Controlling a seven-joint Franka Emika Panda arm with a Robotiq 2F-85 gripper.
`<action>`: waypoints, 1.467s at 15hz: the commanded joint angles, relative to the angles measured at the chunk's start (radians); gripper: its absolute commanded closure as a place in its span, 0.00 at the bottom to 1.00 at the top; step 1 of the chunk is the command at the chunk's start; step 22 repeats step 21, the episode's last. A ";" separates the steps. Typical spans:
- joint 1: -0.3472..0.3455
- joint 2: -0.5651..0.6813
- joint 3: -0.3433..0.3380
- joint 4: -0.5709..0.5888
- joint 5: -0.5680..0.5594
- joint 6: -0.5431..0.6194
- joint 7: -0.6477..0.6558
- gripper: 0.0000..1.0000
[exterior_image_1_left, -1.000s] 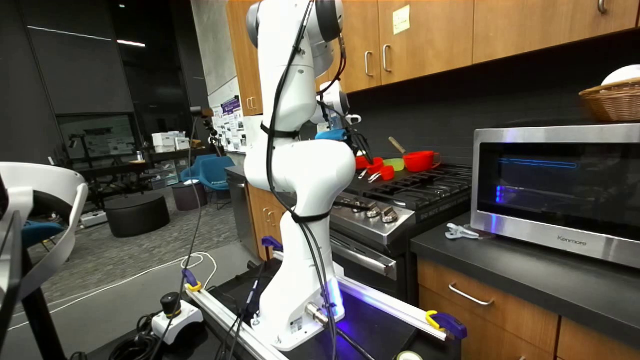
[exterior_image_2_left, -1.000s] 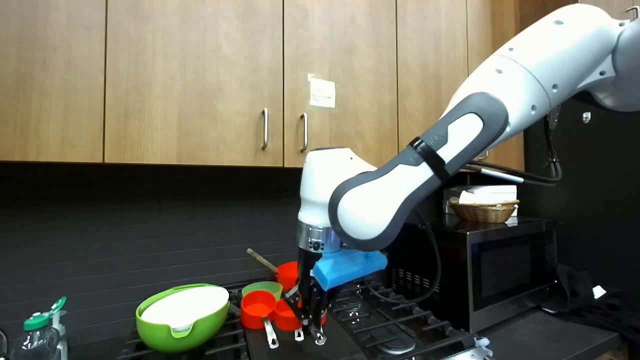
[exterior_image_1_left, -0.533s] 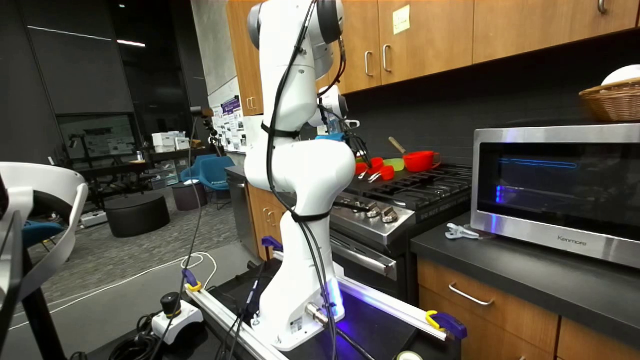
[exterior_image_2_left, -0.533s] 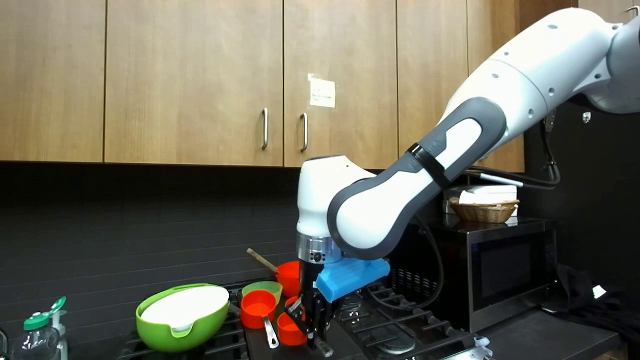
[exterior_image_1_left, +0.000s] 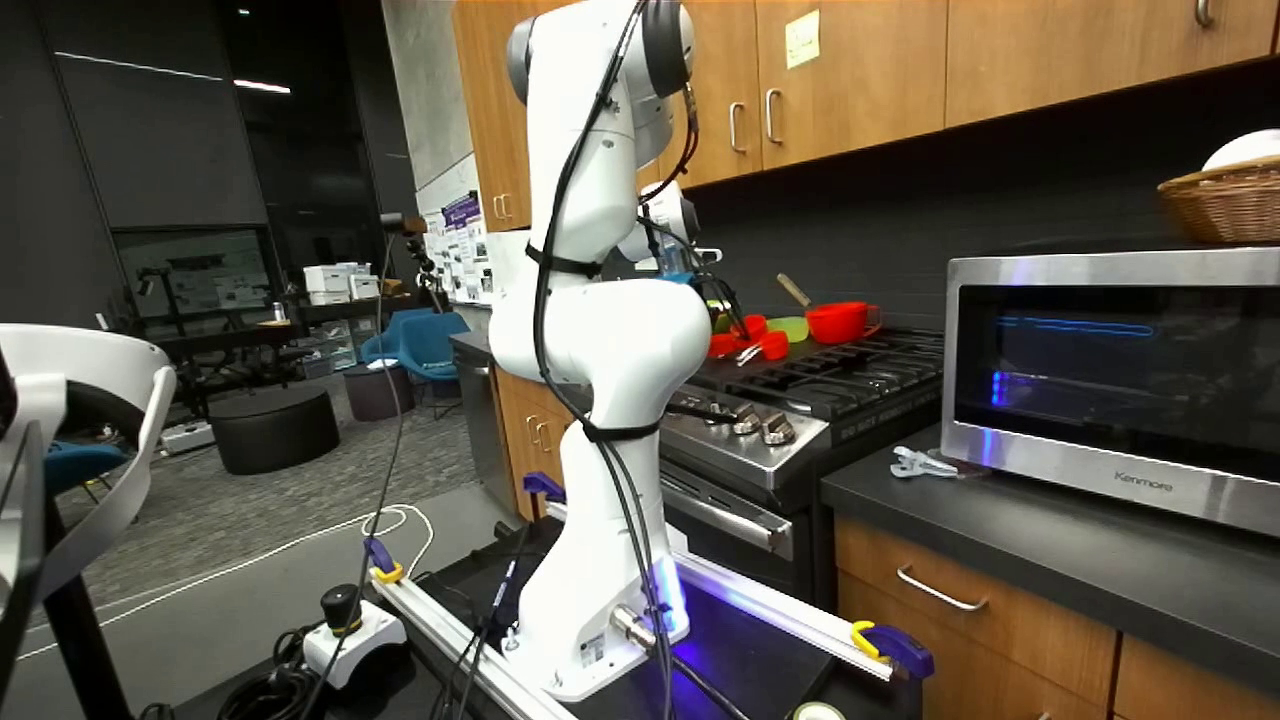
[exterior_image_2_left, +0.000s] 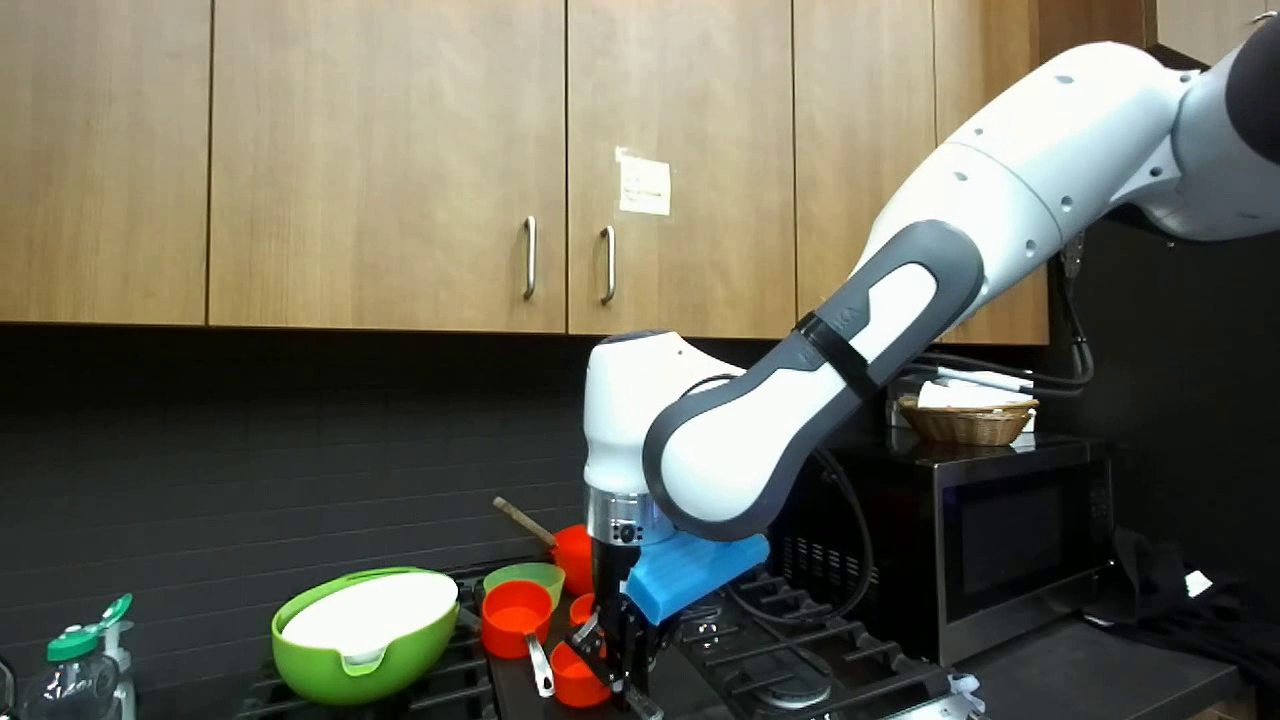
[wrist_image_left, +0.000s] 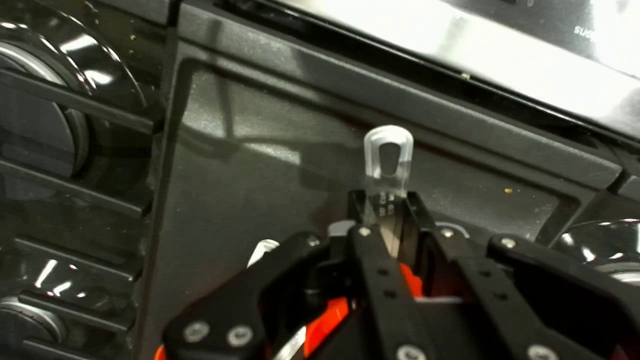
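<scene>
In the wrist view my gripper (wrist_image_left: 385, 202) is shut on the flat metal handle (wrist_image_left: 389, 150) of a red measuring cup; the handle's slotted end sticks out past the fingers. Part of the cup (wrist_image_left: 411, 280) shows red between the fingers, the remainder hidden behind the gripper. In an exterior view this cup (exterior_image_2_left: 578, 680) sits low over the dark griddle, left of my gripper (exterior_image_2_left: 632, 690). Beside it is another red cup (exterior_image_2_left: 516, 610) with its metal handle pointing forward. A smaller red cup (exterior_image_2_left: 582, 608) stands just behind, partly covered.
Behind the cups are a green bowl (exterior_image_2_left: 530, 574) and a red pot (exterior_image_2_left: 573, 558) with a wooden-handled utensil. A large green bowl (exterior_image_2_left: 350, 670) with a white one inside stands on the left. Burner grates (exterior_image_2_left: 790, 660) and a microwave (exterior_image_2_left: 1025, 540) lie to the right; cabinets hang above.
My gripper has come lower and toward the stove's front edge. The held red cup has moved with it, away from the smaller cup behind, which now shows more.
</scene>
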 joint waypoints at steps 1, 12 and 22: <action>-0.001 0.014 0.003 0.033 -0.033 -0.016 -0.005 0.55; -0.003 0.011 0.004 0.025 -0.028 -0.002 -0.002 0.44; -0.003 0.011 0.004 0.025 -0.028 -0.002 -0.002 0.44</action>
